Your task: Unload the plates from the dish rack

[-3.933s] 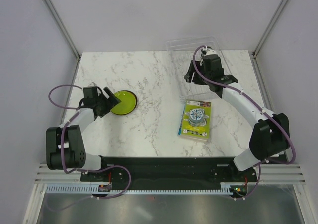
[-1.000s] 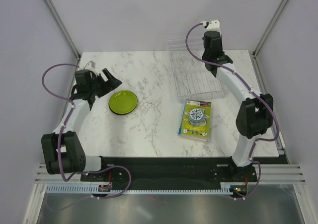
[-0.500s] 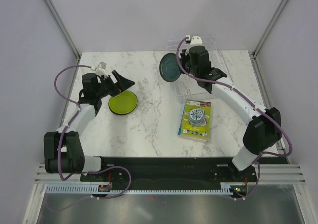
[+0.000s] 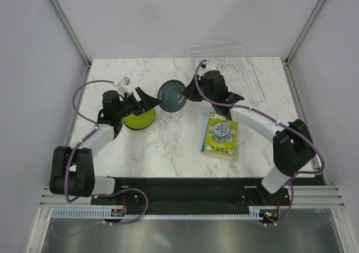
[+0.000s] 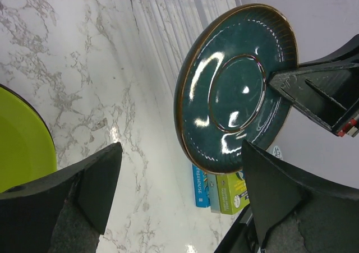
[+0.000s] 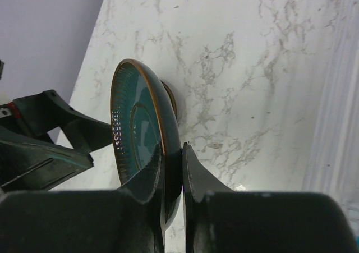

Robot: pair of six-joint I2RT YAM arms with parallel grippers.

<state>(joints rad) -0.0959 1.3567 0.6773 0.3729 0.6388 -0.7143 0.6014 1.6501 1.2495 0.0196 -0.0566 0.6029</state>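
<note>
Clamps glossy, ribbed teal plate [image 5: 235,90] by its rim in right claw [image 6: 171,163], on edge above veined marble surface [image 4: 168,146], left of clear dish rack [image 4: 238,79]. Spreads left claw [image 4: 148,102] wide, empty, facing it.

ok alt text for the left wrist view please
A dark teal plate, held on edge by the right fingers, faces the open left fingers. A lime green plate lies on the marble table at left.
</note>
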